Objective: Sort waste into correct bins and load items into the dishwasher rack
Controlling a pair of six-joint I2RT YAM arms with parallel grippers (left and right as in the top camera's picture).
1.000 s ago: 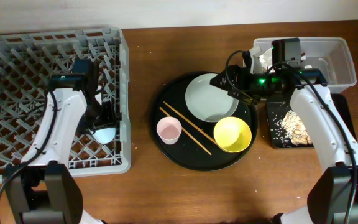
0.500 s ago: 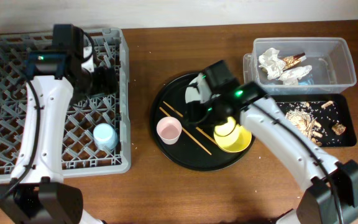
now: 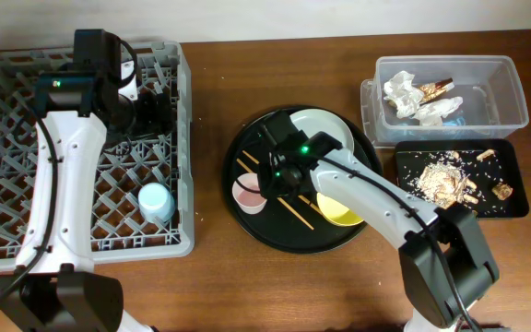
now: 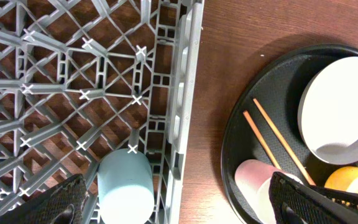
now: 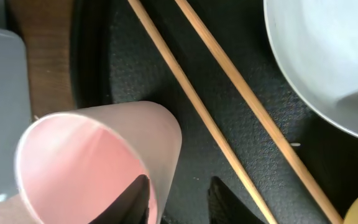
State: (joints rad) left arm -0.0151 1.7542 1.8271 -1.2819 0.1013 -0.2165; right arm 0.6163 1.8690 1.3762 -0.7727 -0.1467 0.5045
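Note:
The pink cup (image 3: 248, 193) stands on the round black tray (image 3: 293, 242), beside two chopsticks (image 3: 289, 201), the pale plate (image 3: 325, 136) and the yellow bowl (image 3: 341, 212). My right gripper (image 3: 267, 181) is down at the cup. In the right wrist view, the gripper (image 5: 179, 200) has one finger inside the pink cup (image 5: 86, 155) and the other outside its wall, a small gap still showing. The light blue cup (image 3: 156, 201) stands in the dishwasher rack (image 3: 26, 138). My left gripper (image 3: 151, 114) hangs open above the rack and holds nothing.
The clear tub (image 3: 514, 92) at the back right holds crumpled napkins (image 3: 418, 97) and wrappers. A shallow black tray (image 3: 514, 207) in front of it carries tan food scraps (image 3: 445, 180). Bare wooden table lies between the rack and the round tray.
My right arm moved down from above the plate to the pink cup and its jaws narrowed around the cup's wall. My left gripper released the blue cup, opened wide and drew back toward the rack's far side.

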